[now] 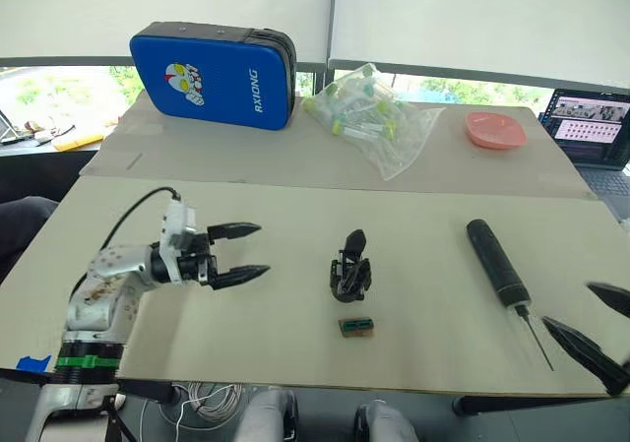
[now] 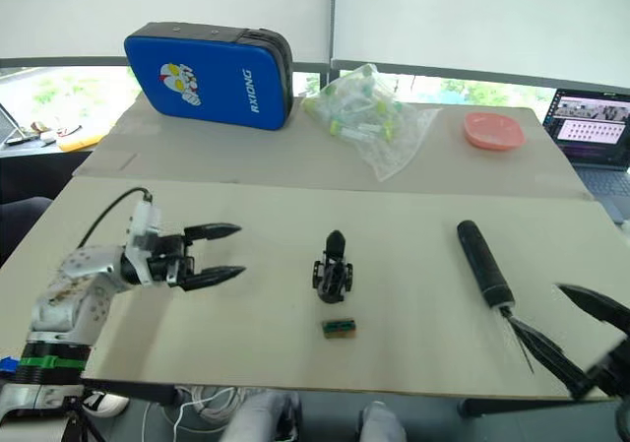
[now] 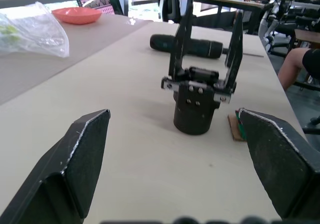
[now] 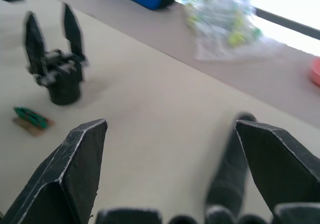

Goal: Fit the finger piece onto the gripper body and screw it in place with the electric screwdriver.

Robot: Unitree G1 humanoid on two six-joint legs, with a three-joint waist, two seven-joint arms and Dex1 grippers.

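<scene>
Both pincers spread wide, holding nothing. Electric screwdriver [image 1: 497, 261] lies on the table [image 1: 413, 353] at approx 11 o'clock from the right gripper [image 1: 596, 329] — long axis running 11-to-5, bit end twd that arm, so the right is nearer. Gripper body [image 1: 350, 270] stands mid-table, at 3 o'clock from the left gripper [image 1: 241, 255]. Finger piece — can't pick it out separately.

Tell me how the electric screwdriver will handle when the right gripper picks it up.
The electric screwdriver is a smooth round cylinder lying flat on the table, so a nudge would probably roll it. Its matte barrel looks rigid, likely gripping firmly. The thin bit at its near end seems the delicate part; the open right gripper should probably close on the thick body instead.
</scene>
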